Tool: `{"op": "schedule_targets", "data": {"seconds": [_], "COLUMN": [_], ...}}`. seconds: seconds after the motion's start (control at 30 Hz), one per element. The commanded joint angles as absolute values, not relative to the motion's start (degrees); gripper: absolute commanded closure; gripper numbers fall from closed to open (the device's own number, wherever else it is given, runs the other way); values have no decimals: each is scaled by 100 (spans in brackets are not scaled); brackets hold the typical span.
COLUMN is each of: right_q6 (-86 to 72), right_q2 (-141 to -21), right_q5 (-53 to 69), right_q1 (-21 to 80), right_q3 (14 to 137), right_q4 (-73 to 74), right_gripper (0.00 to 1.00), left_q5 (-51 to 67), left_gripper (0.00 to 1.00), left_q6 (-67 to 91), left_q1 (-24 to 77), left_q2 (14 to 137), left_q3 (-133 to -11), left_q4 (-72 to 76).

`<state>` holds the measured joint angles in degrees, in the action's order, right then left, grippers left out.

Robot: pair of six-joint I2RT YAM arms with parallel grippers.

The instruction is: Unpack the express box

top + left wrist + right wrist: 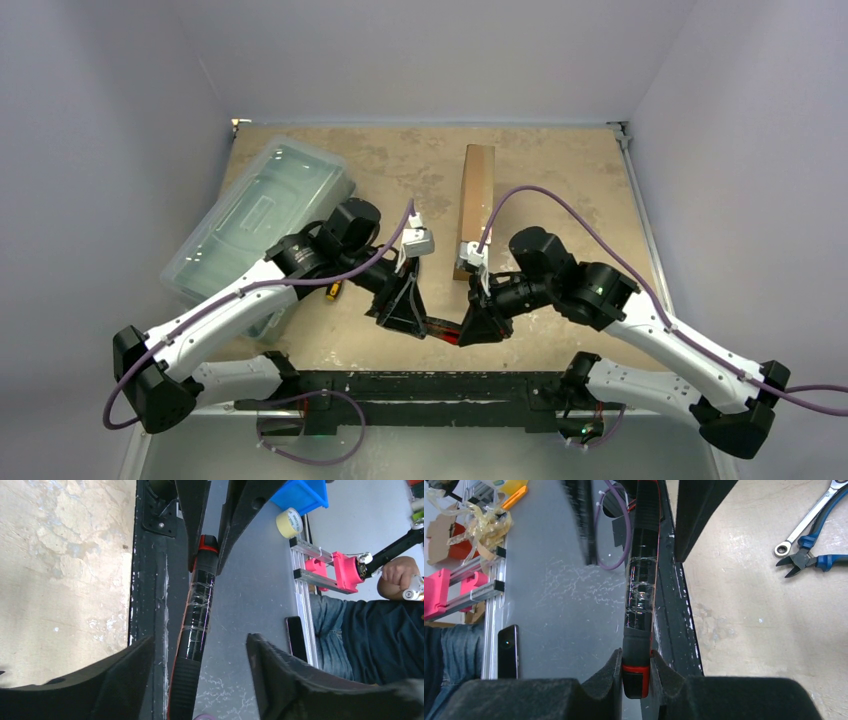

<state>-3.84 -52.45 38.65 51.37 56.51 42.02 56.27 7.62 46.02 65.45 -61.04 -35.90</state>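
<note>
- Express box sits on the surface at upper centre of the top view. It shows as a narrow brown cardboard slab running up the frame, apparently stood on a long edge.
- Its lower end lies just beside the right arm's wrist, and neither end effector touches it.
- Right end effector, at the lower centre of that view, has its fingers clamped tight on the red end of a black-and-red tool.
- The tool's black shaft is wrapped in clear tape.
- Left end effector faces the right one. Its jaws stand partly open on either side of the tool's other end, with a clear gap on both sides.
- A translucent plastic bin lies diagonally at upper left with its lid on.
- Blue-handled pliers and a wrench lie on the surface, upper right of the right wrist view.
</note>
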Motion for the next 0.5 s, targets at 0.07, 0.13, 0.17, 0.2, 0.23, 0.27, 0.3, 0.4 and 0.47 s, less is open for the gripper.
{"op": "schedule_targets", "data": {"seconds": [0.07,0.13,0.17,0.2,0.23,0.27,0.3,0.4,0.47], "right_q6": [-287,-311,-329,-340,-342,-345,-350,-351,-421], "right_q2": [-5179,-5149,-5136,-5119,-5101,-5090,-5081,-5043,-4994], "right_q5": [4007,4007,4008,4003,3995,3986,3975,3968,3765], "right_q1": [5159,5159,5159,5159,5159,5159,5159,5159,5159], "right_q3": [5924,5907,5899,5893,5889,5884,5896,5926,5949], "right_q4": [3971,3922,3898,3870,3854,3838,3840,3819,3731], "right_gripper": [100,100,100,100,100,100,100,100,100], "left_q5": [5498,5565,5591,5602,5613,5625,5647,5727,5623], "left_gripper": [50,50,50,51,52,55,59,79,100], "left_q6": [427,398,383,362,341,322,285,196,119], "left_q1": [4658,4670,4667,4673,4676,4682,4685,4690,4687], "left_q2": [6557,6557,6552,6546,6536,6520,6509,6467,6405], "left_q3": [-6164,-6153,-6140,-6128,-6120,-6122,-6130,-6171,-6265], "left_q4": [-3682,-3692,-3694,-3684,-3688,-3693,-3692,-3743,-3791]}}
